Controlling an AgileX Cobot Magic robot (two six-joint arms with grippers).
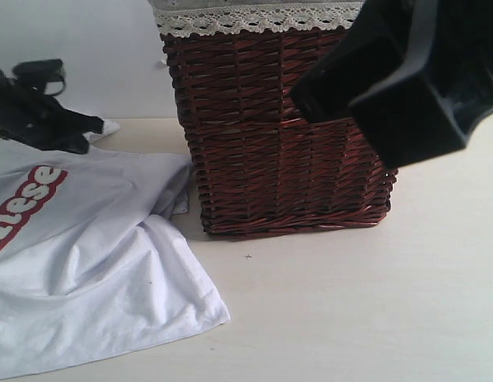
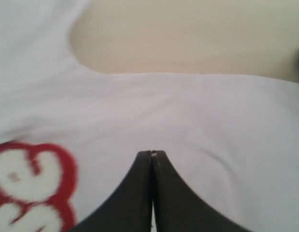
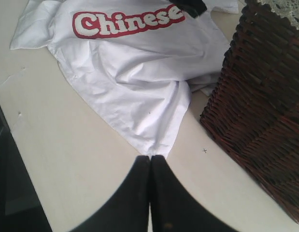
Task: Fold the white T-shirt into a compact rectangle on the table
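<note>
The white T-shirt (image 1: 87,263) lies rumpled on the table (image 1: 350,302), left of the basket, with red-outlined letters on its chest (image 3: 125,21). One corner of its hem (image 1: 222,317) lies flat toward the front. My left gripper (image 1: 101,125) is low over the shirt's far part, beside the letters (image 2: 28,183). Its jaws (image 2: 151,153) are shut, and no cloth shows clearly between them. My right gripper (image 3: 150,157) is shut and empty, held high above the table. From there its tips only line up with the hem corner (image 3: 156,145). The right arm (image 1: 405,79) fills the upper right.
A brown wicker basket (image 1: 278,135) with a lace-trimmed lining (image 1: 262,17) stands just right of the shirt, touching its edge. Bare table (image 3: 67,145) runs in front and to the right. The table's edge (image 3: 7,140) drops into a dark gap.
</note>
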